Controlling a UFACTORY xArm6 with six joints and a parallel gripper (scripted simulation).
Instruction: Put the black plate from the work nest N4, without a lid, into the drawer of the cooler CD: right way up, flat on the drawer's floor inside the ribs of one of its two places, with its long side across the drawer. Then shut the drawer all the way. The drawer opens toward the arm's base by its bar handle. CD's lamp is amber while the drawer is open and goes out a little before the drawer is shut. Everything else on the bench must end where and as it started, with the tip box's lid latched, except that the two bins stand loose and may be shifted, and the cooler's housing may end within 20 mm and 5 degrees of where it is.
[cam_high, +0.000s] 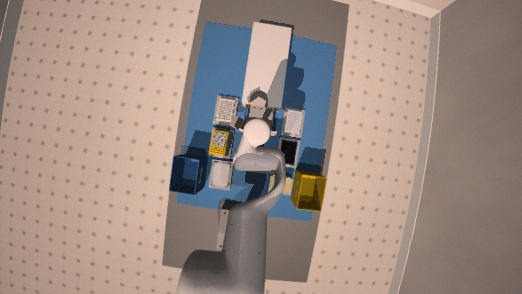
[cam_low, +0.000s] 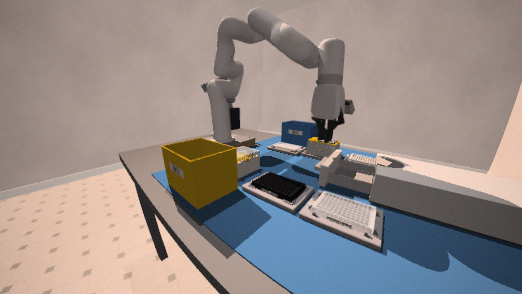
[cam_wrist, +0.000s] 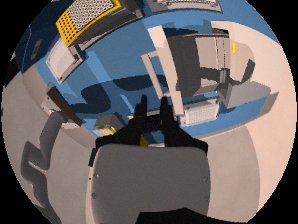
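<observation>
Hovering end effector (cam_low: 326, 134), fingers narrowed

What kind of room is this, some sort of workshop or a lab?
Most likely a laboratory bench set up for automation. Well plates such as the black plate and a clear one sit in nests on a blue mat, beside a long cooler with its drawer open.

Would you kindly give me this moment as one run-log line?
hand: nearly shut, empty, over drawer | drawer: open | black plate: in its nest
</observation>
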